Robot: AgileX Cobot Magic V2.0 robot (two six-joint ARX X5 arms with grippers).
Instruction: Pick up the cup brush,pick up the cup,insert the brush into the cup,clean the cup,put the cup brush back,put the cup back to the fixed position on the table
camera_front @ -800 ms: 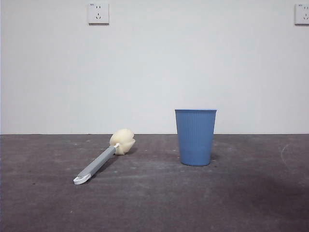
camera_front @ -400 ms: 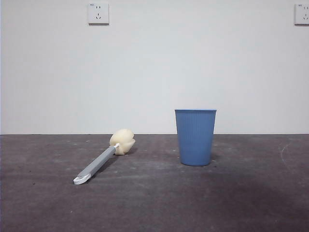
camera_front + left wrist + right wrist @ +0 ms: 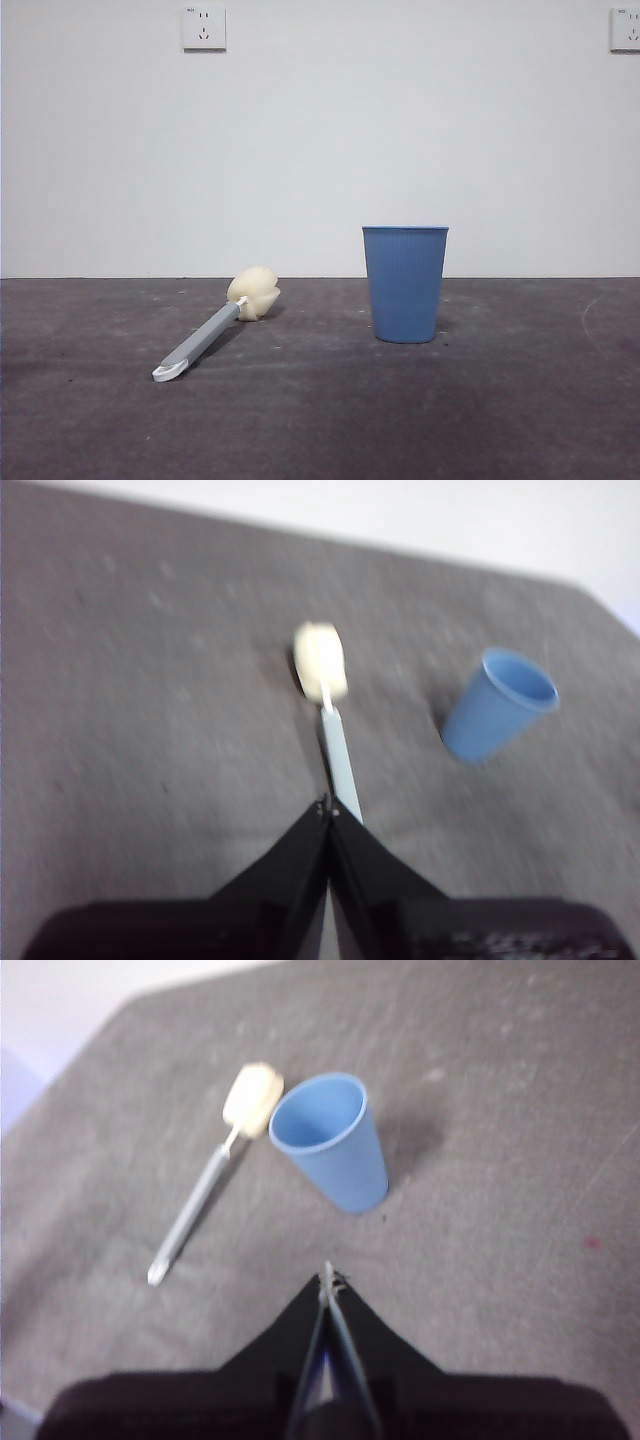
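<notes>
cup brush [image 3: 214, 328] lying flat lower left on the counter [image 3: 500, 420] | cup [image 3: 405, 283] standing center-right | both jaws sitting pinched together above | risk: low handle skidding away during pinching, I'm guessing

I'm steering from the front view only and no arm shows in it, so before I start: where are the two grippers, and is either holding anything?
Observer: Neither holds anything. The left gripper hangs above the table, jaws shut, in line with the cup brush handle.
Operator: And the right one?
Observer: The right gripper is also shut and empty, up over the table, with the cup ahead of it.
Operator: Is there anything inside the cup? I see only its side.
Observer: The right wrist view looks down into its mouth, and what shows of the inside is plain blue.
</notes>
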